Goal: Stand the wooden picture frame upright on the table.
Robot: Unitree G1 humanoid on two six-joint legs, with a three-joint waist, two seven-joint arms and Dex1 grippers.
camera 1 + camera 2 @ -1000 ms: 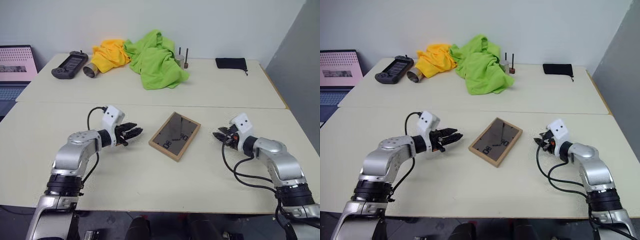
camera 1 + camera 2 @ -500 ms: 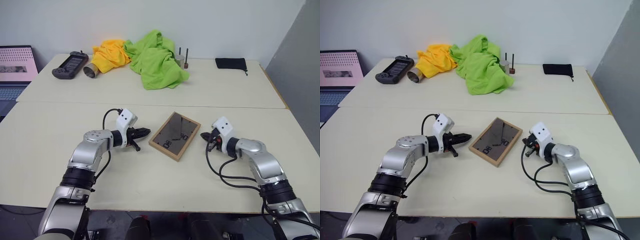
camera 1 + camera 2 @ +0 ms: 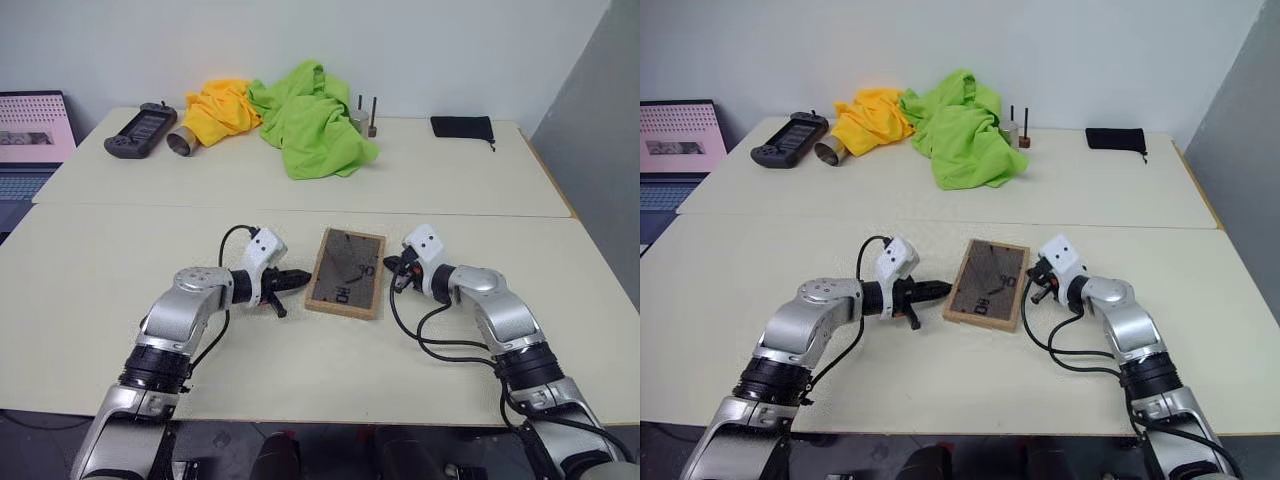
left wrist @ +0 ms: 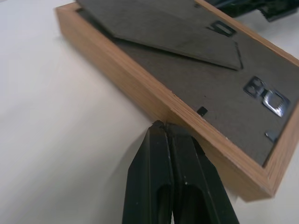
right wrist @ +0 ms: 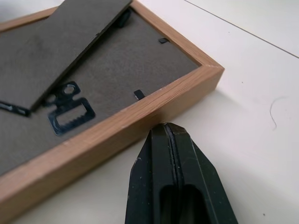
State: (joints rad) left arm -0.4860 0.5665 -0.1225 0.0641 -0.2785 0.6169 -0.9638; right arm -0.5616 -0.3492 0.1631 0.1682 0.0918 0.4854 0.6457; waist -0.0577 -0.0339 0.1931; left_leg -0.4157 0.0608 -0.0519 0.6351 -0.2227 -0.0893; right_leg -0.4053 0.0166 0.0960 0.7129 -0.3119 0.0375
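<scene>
In the eye views, the wooden picture frame (image 3: 346, 273) lies flat on the tabletop (image 3: 300, 380), back side up, between the two hands. The left hand (image 3: 297, 281) and the right hand (image 3: 391, 264) are both pinched together and hold nothing. I think they push the frame at its edges to turn it on the table.

In the left wrist view, the closed fingertips (image 4: 161, 128) touch the frame's long wooden edge.

In the right wrist view, the closed fingers (image 5: 169, 135) sit just beside the other edge.

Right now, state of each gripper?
Left gripper: shut, empty, tips at the edge of the wooden picture frame.
Right gripper: shut, empty, beside the opposite edge.
</scene>
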